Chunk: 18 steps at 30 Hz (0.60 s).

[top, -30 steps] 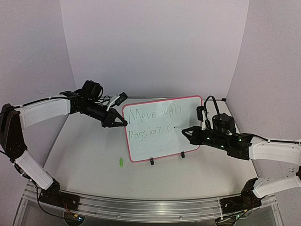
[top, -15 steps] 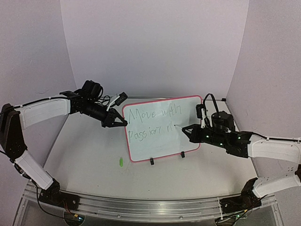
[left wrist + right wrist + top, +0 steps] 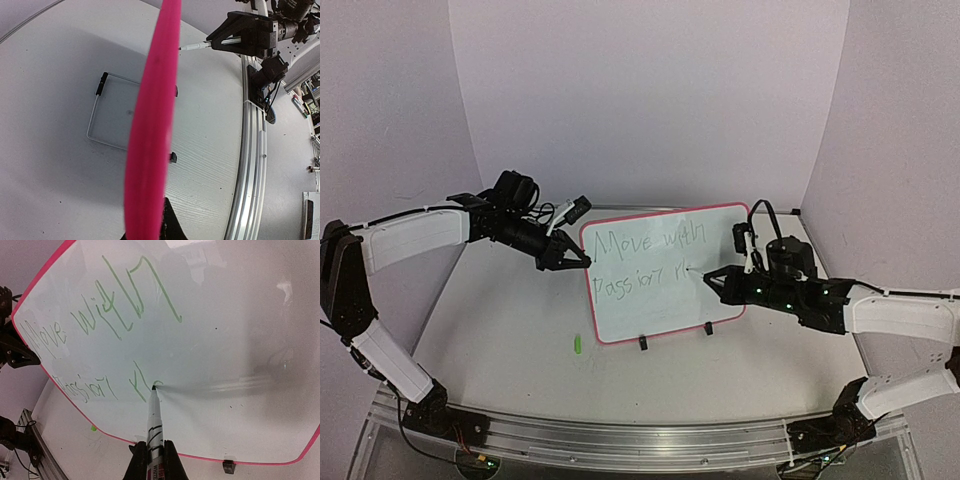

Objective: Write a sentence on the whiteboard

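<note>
On whiteboard (image 3: 240, 340), green sentence (image 3: 121, 320): "Move with"

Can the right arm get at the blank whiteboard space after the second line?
Probably yes: the right gripper holds the marker with its tip on the whiteboard at that line's end; bare white lies beside it, unobstructed.

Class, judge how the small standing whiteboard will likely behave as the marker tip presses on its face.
Likely tips or slides easily: the whiteboard stands on small clip feet and a thin wire stand. Probably light; the left gripper pinching its edge seems enough to steady it.
</note>
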Available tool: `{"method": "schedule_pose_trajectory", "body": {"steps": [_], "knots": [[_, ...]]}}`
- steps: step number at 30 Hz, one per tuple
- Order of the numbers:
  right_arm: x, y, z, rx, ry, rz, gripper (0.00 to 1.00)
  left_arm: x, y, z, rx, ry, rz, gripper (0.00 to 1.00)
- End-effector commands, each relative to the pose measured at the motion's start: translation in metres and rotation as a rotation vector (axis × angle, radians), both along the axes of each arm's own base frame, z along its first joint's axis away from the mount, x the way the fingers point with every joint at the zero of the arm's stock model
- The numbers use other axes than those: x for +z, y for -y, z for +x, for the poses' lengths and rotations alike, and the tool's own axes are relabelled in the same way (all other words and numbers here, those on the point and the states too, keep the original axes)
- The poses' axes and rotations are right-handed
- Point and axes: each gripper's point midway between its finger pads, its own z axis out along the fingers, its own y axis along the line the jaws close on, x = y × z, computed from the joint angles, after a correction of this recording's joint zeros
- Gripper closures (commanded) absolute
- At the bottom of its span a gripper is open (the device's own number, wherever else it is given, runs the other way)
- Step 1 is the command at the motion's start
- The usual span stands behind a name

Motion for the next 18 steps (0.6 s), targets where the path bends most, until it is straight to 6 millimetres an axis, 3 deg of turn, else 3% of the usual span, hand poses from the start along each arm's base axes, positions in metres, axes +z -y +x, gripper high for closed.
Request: {"method": "schedule_pose_trajectory", "body": {"steps": [1,18], "knots": [[-0.003,0.007,0.001,-0.033,-0.009,0.005,1.00,-0.016,-0.005,0.004,0.020,0.025,0.072,1.00],[0.022,0.011,0.009,-0.066,0.055,0.000,1.00,-0.015,-0.005,0.004,0.021,0.027,0.072,1.00]]}}
